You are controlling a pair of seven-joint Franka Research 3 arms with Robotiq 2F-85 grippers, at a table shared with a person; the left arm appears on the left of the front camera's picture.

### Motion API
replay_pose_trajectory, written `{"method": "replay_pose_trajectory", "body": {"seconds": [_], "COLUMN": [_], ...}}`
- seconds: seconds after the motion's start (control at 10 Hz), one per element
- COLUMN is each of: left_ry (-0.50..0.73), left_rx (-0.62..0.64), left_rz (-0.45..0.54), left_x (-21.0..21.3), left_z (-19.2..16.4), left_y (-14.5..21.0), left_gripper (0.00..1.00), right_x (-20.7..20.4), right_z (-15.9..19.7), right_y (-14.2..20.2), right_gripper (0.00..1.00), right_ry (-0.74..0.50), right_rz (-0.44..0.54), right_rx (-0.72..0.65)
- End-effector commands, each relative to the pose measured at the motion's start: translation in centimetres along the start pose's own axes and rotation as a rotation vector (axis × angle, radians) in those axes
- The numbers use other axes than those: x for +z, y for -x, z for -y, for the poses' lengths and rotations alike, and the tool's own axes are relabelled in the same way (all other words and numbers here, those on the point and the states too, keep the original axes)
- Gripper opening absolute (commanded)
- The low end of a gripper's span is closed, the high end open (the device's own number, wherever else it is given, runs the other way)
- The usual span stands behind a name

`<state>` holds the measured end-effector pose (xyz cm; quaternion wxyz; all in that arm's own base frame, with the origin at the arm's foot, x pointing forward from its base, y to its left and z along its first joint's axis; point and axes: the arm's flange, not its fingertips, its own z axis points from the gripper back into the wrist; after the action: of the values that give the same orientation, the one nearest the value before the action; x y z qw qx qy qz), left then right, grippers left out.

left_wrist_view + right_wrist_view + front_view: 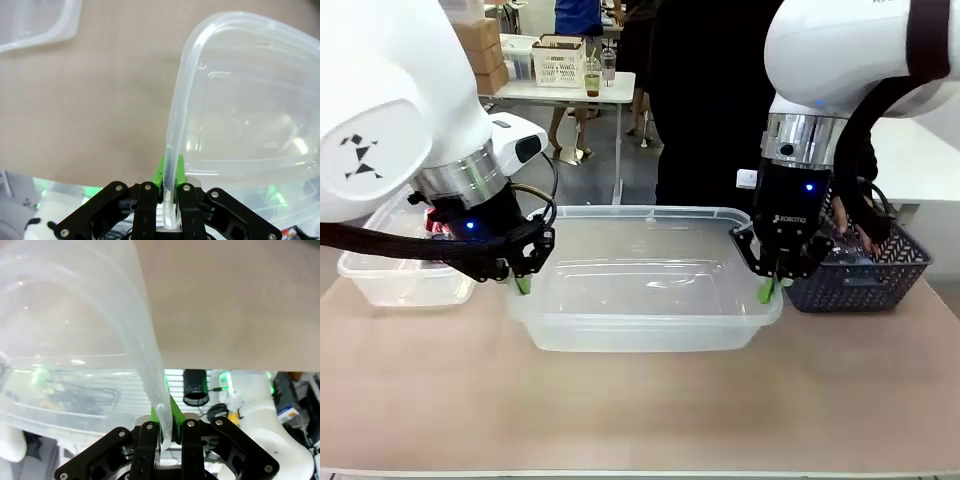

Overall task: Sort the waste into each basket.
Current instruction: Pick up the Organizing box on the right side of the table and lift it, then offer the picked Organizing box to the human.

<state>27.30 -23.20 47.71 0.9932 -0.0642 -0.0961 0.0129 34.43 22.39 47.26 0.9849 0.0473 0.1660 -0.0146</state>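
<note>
Spanning tub (640, 330): clear basket stretched from one pincer to the other; whether its base touches the table (640, 410) is unclear.
Left pincer (523, 283): closed tight on the tub's end rim, one green pad on each side of the wall.
Right pincer (767, 290): clamped the same way on the opposite end rim.
Second clear tub (400, 285): just outside the left pincer, slightly behind it.
Dark grey basket (865, 285): just outside the right pincer.

My bench (640, 400): pale beige, matte top. Beyond it grey floor (610, 170), white table (570, 92) w/ cream slotted crate (558, 62) & cups (592, 84); cardboard boxes (480, 50) stacked far left, bkgd evenly lit
</note>
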Motion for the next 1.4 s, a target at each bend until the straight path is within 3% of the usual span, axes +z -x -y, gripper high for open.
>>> {"method": "replay_pose_trajectory", "body": {"seconds": [0.0, 0.1, 0.2, 1.3], "left_ry": [-0.048, -0.032, 0.004, 0.004], "left_rx": [-0.091, -0.058, -0.036, -0.036], "left_rz": [-0.061, -0.040, -0.026, -0.026], "left_x": [-3.0, -3.5, -1.3, -1.3], "left_z": [-2.7, -2.3, 0.4, 0.4], "left_y": [-0.8, -1.3, -0.6, -0.6], "left_gripper": [0.00, 0.00, 0.00, 0.00], "right_x": [0.4, -0.2, -0.1, -0.1], "right_z": [4.5, 5.0, 1.0, 1.0], "right_y": [-1.5, -2.7, -0.7, -0.7], "right_gripper": [0.00, 0.00, 0.00, 0.00], "right_ry": [-0.034, -0.053, -0.031, -0.031], "right_rz": [-0.020, -0.040, -0.016, -0.016], "right_rx": [-0.139, -0.224, -0.050, -0.050]}}
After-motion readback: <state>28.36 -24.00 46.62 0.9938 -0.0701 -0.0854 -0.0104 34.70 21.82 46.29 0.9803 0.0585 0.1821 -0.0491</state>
